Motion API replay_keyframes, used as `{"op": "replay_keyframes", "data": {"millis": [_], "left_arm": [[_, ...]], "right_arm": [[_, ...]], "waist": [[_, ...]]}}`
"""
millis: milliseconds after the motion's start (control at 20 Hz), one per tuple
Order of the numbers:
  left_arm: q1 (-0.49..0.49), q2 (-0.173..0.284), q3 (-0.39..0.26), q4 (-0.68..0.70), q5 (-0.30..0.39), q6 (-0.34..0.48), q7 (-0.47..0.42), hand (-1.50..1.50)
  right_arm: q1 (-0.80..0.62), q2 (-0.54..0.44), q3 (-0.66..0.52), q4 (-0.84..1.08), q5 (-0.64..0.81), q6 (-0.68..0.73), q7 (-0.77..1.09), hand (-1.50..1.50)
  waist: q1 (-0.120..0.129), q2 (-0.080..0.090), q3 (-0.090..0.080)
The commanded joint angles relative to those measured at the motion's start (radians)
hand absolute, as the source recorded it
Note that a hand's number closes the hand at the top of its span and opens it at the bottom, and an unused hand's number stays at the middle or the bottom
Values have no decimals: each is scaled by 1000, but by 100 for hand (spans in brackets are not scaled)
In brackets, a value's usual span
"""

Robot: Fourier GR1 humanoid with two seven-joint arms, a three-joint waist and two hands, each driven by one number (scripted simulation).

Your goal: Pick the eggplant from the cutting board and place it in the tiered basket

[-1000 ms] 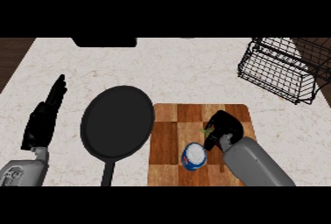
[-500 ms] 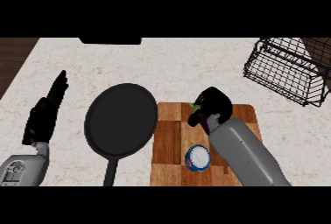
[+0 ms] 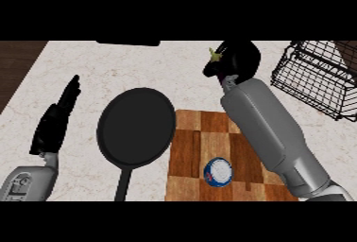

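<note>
My right hand [image 3: 235, 59] is raised over the counter beyond the wooden cutting board [image 3: 209, 142], fingers curled round the dark eggplant. Only the eggplant's green stem [image 3: 215, 54] pokes out at the hand's left; the rest is hidden in the grip. The black wire tiered basket [image 3: 317, 78] stands at the right edge, a short way to the right of the hand. My left hand [image 3: 57, 118] rests open at the left, fingers straight and pointing away.
A black frying pan [image 3: 136, 127] lies left of the board, its handle pointing toward me. A small blue and white round can [image 3: 218, 171] sits on the board's near part. A dark object [image 3: 129, 42] lies at the counter's far edge.
My right hand lifted the eggplant off the cutting board and carried it up and away, toward the basket. The left hand stayed where it was.
</note>
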State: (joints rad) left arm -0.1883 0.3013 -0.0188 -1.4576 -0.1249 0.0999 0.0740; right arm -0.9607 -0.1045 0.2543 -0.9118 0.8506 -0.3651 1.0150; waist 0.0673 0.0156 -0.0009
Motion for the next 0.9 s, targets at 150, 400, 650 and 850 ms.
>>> {"op": "replay_keyframes", "data": {"millis": [150, 400, 650, 850], "left_arm": [[-20, 3, 19, 17, 3, 0, 12, 0], [-34, 31, 54, 48, 10, -16, 6, 0], [-2, -33, 11, -8, -37, 42, 45, 0], [82, -40, 0, -47, -46, 35, -19, 0]], "right_arm": [[-284, -37, -79, 158, 189, -145, 132, 150], [-366, -107, -86, 299, 284, -43, 118, 150], [-429, -146, -176, 364, 219, -7, 17, 150], [-407, -172, -236, 380, 169, -76, -85, 150]], "waist": [[-19, -5, -1], [-40, -7, -1], [-44, -11, 1], [-42, -11, 1]]}}
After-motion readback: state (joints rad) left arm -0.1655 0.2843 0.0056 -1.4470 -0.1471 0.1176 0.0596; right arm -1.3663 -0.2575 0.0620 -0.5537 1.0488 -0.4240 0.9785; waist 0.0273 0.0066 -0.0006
